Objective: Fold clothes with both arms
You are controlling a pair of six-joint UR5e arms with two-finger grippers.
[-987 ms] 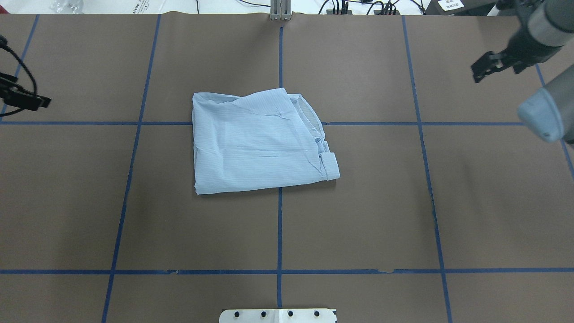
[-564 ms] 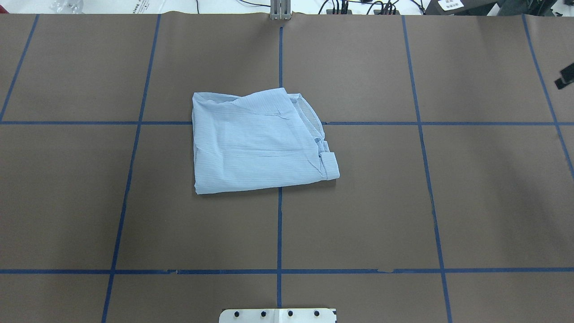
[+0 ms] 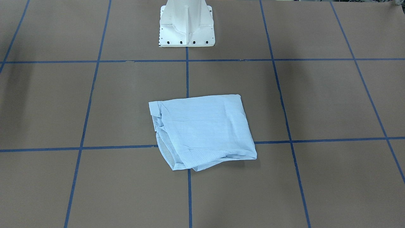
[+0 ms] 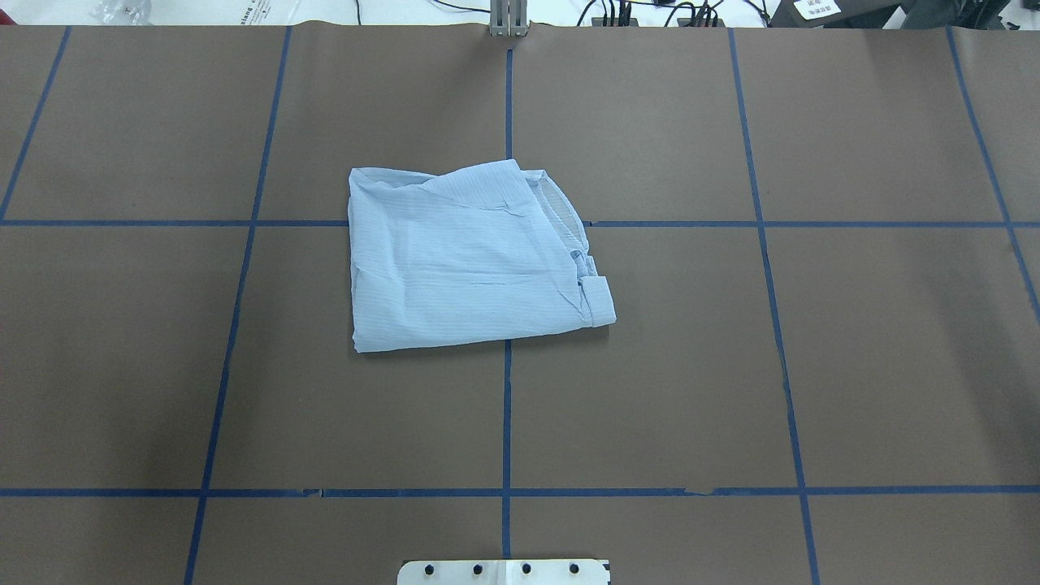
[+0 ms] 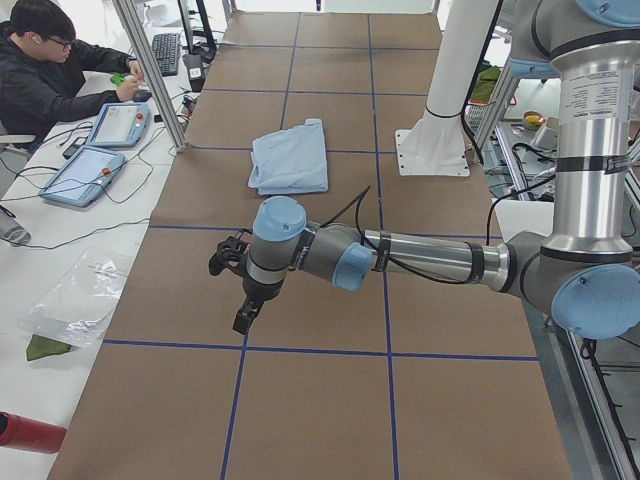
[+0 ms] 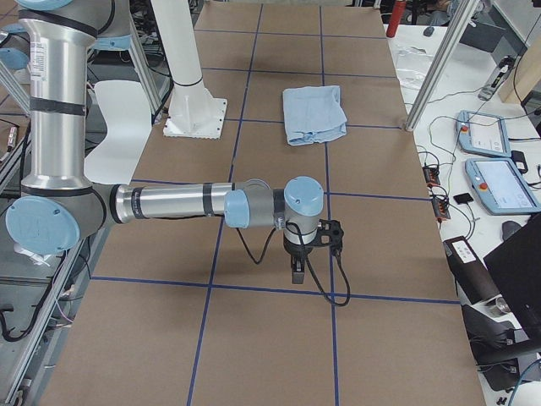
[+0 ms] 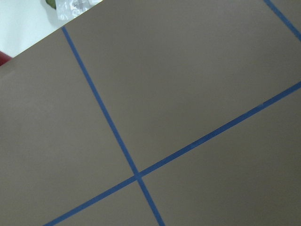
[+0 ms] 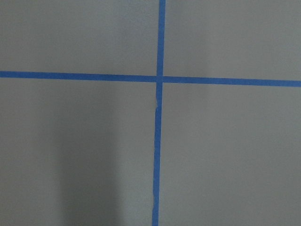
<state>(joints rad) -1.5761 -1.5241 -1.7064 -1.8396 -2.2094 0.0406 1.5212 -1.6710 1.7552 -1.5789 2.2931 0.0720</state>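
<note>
Seemingly last step: shirt (image 4: 467, 256) lay folded compact; left gripper (image 5: 243, 312) and right gripper (image 6: 297, 269) hung well apart from shirt, opening couldn't be told; next maybe just tidying

Light blue finely striped shirt (image 4: 463, 260); brown table (image 4: 894, 366); blue tape grid (image 4: 506, 406); white pedestal (image 3: 186, 25)

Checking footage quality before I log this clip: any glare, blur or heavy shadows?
Overhead view: sharp, evenly lit, shirt stripes readable, faint shadow on the table at left. Right wrist view: soft dark band lower left. Left wrist view: tilted, no glare.
</note>
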